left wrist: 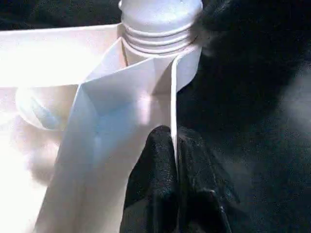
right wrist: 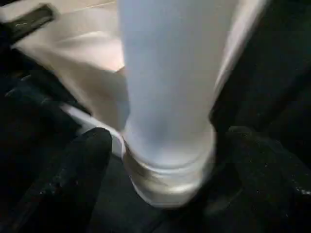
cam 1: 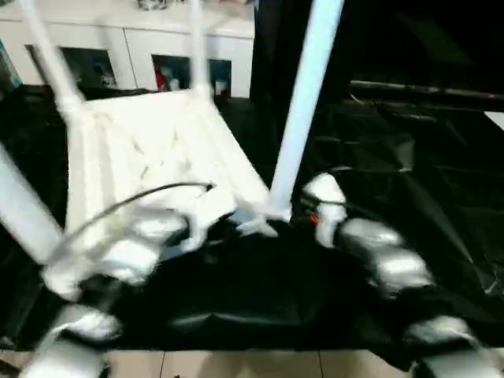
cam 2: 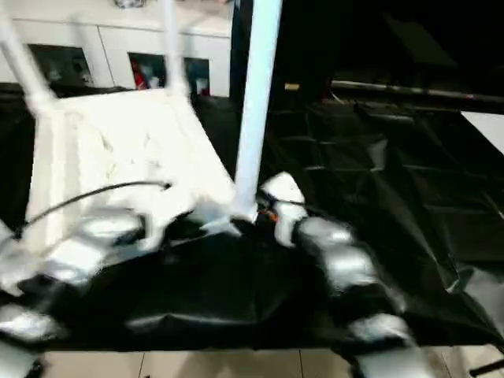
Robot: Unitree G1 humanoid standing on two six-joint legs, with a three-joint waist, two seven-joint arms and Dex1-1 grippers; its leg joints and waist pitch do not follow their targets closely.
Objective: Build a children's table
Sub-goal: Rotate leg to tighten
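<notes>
Lying upside down at centre-left of the head views, the children's table [cam 1: 150,150] rests on the black-covered work table [cam 1: 409,157], ribbed underside up. Legs stand up from its corner sockets: two at the far corners near the top of frame, one at the left edge, one tall leg [cam 1: 303,110] just right of centre.

Left gripper [left wrist: 175,160], lower left in the head views, is clenched on the thin upright side wall [left wrist: 173,97] of the tabletop, one black finger each side, right below the near-right corner socket [left wrist: 160,34].

Right gripper [right wrist: 165,165], just right of centre in the head views, is released: its fingers [right wrist: 82,160] stand wide apart on either side of the leg's base, not pressing it. Threads show at the base in both wrist views, so the leg looks not fully seated, though that's a judgement.

Key relation: the leg's long axis runs near vertical, slightly tilted to upper right, and sits straight ahead between the right fingers. Right arm is the nearer one for any re-grip or twist; left arm braces the top.

Room: open black cover to the right and lower right of the leg; to the left the tabletop and left forearm [cam 1: 134,252] crowd in. Near table edge runs along the frame bottom, tiled floor [cam 1: 236,364] below. White cabinet [cam 1: 142,47] at upper left, well apart.
</notes>
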